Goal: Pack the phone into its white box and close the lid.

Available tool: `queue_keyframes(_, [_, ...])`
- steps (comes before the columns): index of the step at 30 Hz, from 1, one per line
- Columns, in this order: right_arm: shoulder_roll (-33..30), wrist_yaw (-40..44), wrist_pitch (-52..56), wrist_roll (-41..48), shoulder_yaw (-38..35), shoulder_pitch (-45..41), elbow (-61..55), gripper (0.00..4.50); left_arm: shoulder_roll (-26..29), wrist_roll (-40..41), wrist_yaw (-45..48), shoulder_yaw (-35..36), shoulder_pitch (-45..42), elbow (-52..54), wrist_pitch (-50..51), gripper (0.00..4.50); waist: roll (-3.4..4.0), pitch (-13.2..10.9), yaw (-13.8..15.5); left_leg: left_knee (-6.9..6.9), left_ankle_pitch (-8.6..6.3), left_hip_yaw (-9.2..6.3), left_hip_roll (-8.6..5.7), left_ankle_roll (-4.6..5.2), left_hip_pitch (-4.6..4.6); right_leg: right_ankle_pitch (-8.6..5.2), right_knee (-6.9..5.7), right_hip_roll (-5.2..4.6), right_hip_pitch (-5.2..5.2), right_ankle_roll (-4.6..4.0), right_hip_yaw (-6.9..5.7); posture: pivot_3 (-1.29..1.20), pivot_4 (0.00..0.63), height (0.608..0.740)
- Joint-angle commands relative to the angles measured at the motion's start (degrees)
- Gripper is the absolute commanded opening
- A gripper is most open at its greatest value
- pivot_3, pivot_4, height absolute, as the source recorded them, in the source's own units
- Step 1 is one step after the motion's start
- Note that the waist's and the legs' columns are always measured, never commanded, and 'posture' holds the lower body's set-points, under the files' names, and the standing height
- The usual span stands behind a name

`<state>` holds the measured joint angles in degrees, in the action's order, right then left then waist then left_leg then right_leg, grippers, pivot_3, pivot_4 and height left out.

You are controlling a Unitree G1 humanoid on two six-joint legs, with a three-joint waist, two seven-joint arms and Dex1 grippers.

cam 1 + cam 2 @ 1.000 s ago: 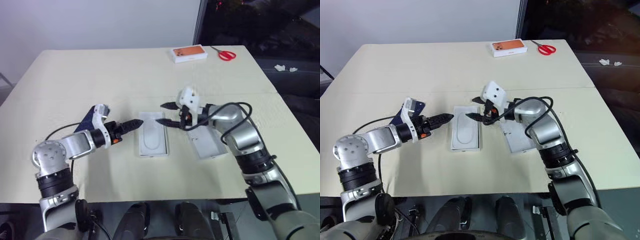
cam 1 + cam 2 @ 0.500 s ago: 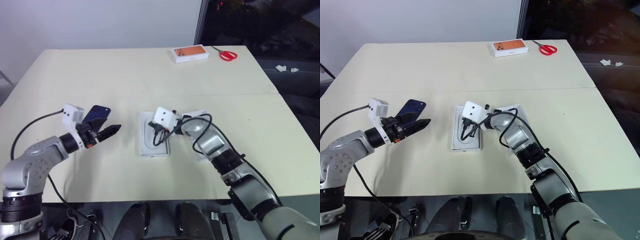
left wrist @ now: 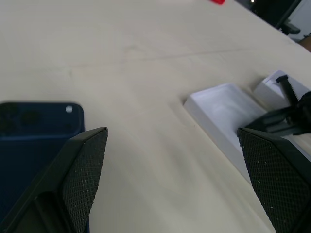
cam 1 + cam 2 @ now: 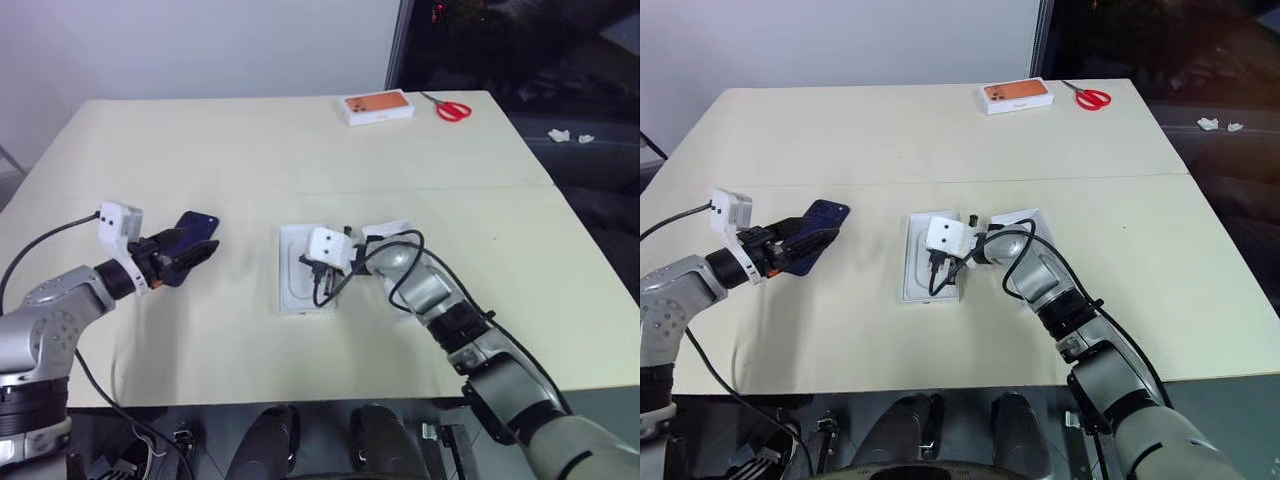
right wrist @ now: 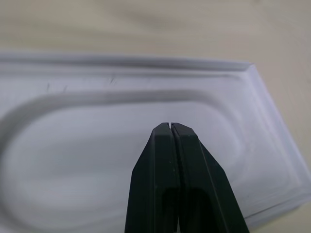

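Observation:
The dark navy phone (image 4: 198, 222) lies on the table at the left. My left gripper (image 4: 200, 250) hovers open just beside and over it; in the left wrist view the phone (image 3: 34, 141) sits behind one finger (image 3: 87, 170), with bare table between the two. My right gripper (image 5: 170, 125) is shut with nothing in it, its tips low over the oval recess of a white insert (image 4: 296, 288) at the table's middle. A white cardboard piece (image 4: 390, 229) pokes out behind my right forearm; I cannot tell whether it is the white box or the lid.
An orange-topped box (image 4: 380, 106) and red scissors (image 4: 455, 108) lie at the table's far edge. A seam (image 4: 480, 188) crosses the tabletop. To the right of the table, the floor is dark.
My left gripper swung left from beside the insert to the phone and rolled, staying open. My right gripper dropped onto the insert's recess and shut.

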<state>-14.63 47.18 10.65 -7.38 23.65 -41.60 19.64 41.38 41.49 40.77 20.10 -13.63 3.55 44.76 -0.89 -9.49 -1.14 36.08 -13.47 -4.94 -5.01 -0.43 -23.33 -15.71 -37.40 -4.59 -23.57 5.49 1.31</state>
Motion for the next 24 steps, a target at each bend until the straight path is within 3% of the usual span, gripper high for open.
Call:
queue_keyframes(1, [2.3, -1.0, 2.3, 4.0, -4.7, -4.1, -3.7, 0.07, 3.4, 3.8, -0.5, 5.0, -3.6, -7.0, 7.8, 4.50, 0.00, 0.0, -0.1, 0.00, 0.00, 0.00, 0.01, 0.00, -0.01, 0.00, -0.03, 0.03, -0.03, 0.00, -0.01, 0.00, 0.150, 0.740])
queue_keyframes(3, [3.4, -1.3, 3.3, 4.1, -4.8, -5.4, -4.2, 0.07, 5.3, 2.6, -0.2, 5.2, -5.1, -12.8, 9.1, 4.50, 0.01, 0.0, -0.3, 0.01, 0.01, 0.02, 0.01, -0.01, -0.02, 0.00, -0.08, 0.04, -0.09, 0.00, -0.01, 0.00, 0.150, 0.740])
queue_keyframes(10, [10.7, -5.1, 4.0, 1.2, -0.3, -6.9, -2.9, 0.07, 9.3, -9.3, 2.8, -1.7, -14.2, -33.5, -0.4, 4.50, -0.02, 0.0, -0.1, -0.03, 0.02, 0.02, -0.01, -0.03, -0.05, 0.00, -0.10, 0.03, -0.39, 0.00, -0.03, 0.00, 0.150, 0.740])
queue_keyframes(15, [12.7, -7.5, 1.5, -2.4, 3.0, -7.2, -0.4, 0.07, 8.9, -15.3, 6.7, -6.0, -20.5, -45.8, -5.3, 4.50, -0.04, 0.0, 0.0, 0.02, 0.20, 0.04, -0.07, -0.33, -0.09, 0.00, -0.14, 0.00, -0.44, 0.00, -0.01, 0.00, 0.150, 0.740])
queue_keyframes(24, [13.7, -6.5, 2.2, -3.4, 3.6, -8.2, 2.1, 0.07, 3.3, -20.1, 23.9, -15.1, -25.3, -57.7, 2.1, 4.50, 0.01, 0.1, 0.2, 0.06, 0.22, 0.06, -0.16, -0.32, -0.08, 0.00, -0.31, 0.01, -0.45, 0.00, -0.02, 0.00, 0.150, 0.740])
